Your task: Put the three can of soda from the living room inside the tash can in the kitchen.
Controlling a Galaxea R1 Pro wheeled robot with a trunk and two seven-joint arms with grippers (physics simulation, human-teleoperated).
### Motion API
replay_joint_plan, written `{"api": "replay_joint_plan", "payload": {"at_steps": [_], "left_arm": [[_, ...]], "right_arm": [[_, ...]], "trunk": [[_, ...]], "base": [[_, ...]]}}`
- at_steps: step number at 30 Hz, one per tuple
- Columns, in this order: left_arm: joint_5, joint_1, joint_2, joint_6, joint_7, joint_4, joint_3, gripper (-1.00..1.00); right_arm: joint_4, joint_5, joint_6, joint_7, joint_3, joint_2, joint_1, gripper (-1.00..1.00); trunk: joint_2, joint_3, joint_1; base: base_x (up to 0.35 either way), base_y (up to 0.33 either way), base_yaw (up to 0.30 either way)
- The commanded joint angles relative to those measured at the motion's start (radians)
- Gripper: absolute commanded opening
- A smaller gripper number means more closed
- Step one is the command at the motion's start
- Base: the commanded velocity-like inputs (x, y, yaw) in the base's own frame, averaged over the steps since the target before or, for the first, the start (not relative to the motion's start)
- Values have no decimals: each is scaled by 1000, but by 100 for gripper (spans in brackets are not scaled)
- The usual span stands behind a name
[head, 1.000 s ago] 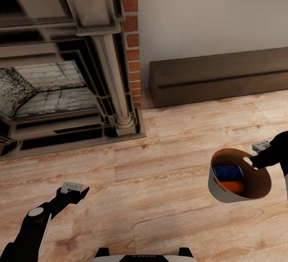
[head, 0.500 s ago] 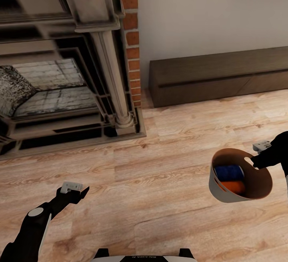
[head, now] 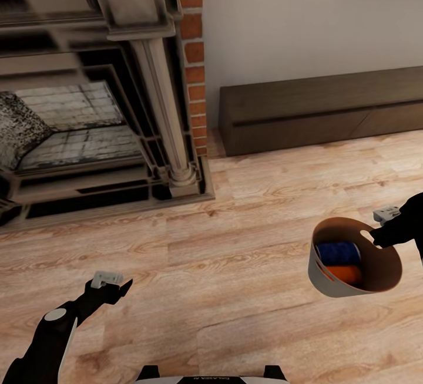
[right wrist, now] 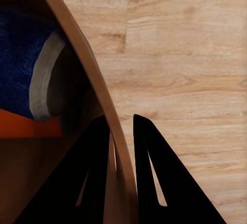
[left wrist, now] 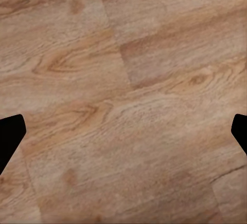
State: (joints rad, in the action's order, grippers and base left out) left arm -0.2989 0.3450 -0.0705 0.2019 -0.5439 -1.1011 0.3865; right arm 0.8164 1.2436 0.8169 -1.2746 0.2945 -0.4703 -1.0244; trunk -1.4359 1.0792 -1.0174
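pinching tash can point(head: 329, 281) rim, right gripper point(right wrist: 122, 131); two soda cans inside: blue point(head: 336, 251), orange point(head: 342, 273); left gripper point(left wrist: 123, 131) spread, empty.

We see even, soft light with no clear source and no glare. The wood floor point(head: 247, 307) carries almost no cast shadows. The fireplace point(head: 100, 108) looks smeared, its lines doubled. The left wrist view is soft and blurry; in the right wrist view the dark fingers point(right wrist: 154, 183) read as flat black silhouettes.
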Motion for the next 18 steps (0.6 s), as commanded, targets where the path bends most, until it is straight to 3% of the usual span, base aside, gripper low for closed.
{"api": "replay_joint_plan", "payload": {"at_steps": [1, 10, 18], "left_arm": [[0, 0, 0, 0, 0, 2, 0, 100], [3, 0, 0, -3, -1, 3, 0, 100], [0, 0, 0, -3, 0, 4, 0, 100]], "right_arm": [[0, -7, 8, -8, 0, 0, 0, -100], [0, -7, 8, -8, -1, -1, 0, -100], [0, -7, 8, -8, -1, -1, 0, -100]], "trunk": [[-7, 3, -4], [-21, 9, -12], [-77, 35, -42]], "base": [[0, 0, 0], [0, 0, 0], [0, 0, 0]]}}
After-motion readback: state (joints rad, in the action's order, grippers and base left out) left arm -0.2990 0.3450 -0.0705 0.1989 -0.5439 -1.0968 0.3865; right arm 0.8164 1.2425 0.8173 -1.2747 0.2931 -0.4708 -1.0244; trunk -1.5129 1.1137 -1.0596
